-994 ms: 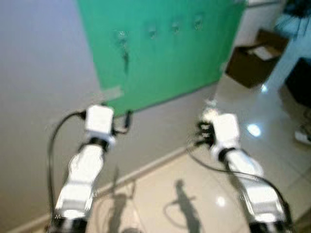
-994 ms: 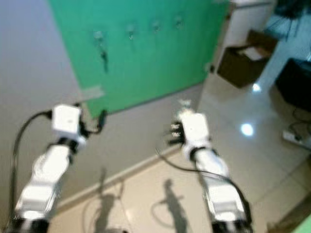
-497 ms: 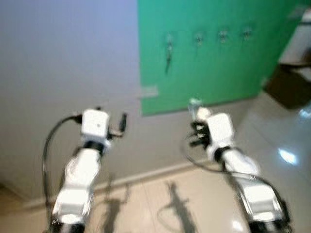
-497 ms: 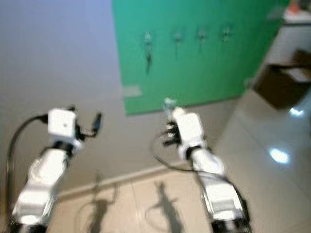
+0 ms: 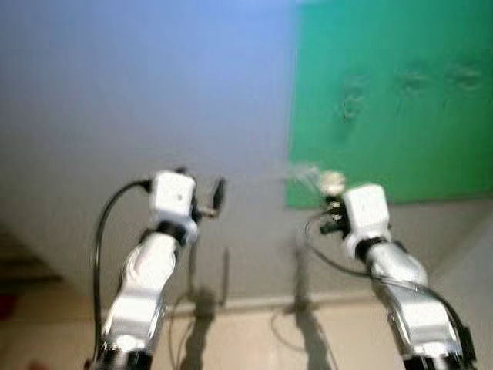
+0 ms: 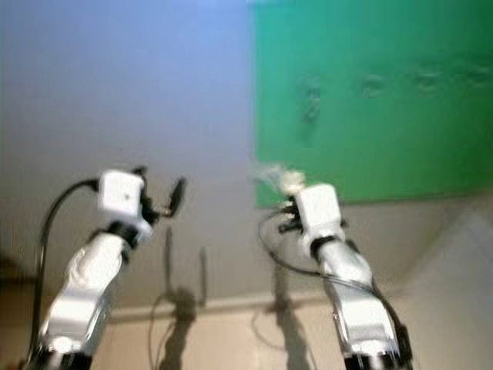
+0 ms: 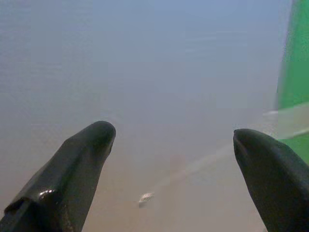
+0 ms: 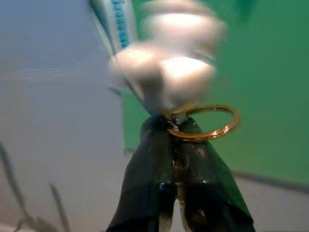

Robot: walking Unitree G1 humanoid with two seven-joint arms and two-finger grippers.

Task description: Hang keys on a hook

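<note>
Right gripper (image 8: 176, 126) pinching keys (image 8: 169, 72) by ring (image 8: 212, 126), held high toward hooks (image 5: 353, 104); left gripper (image 7: 174, 145) spread, empty.

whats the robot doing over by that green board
The robot stands facing a grey wall with a green board that carries a row of hooks, blurred here. Its right pincer is shut on a key ring with a pale fob, held up near the board's lower corner, short of the hooks. The left pincer is open and empty, raised toward the bare wall. Nothing from this ring is hung yet.
</note>
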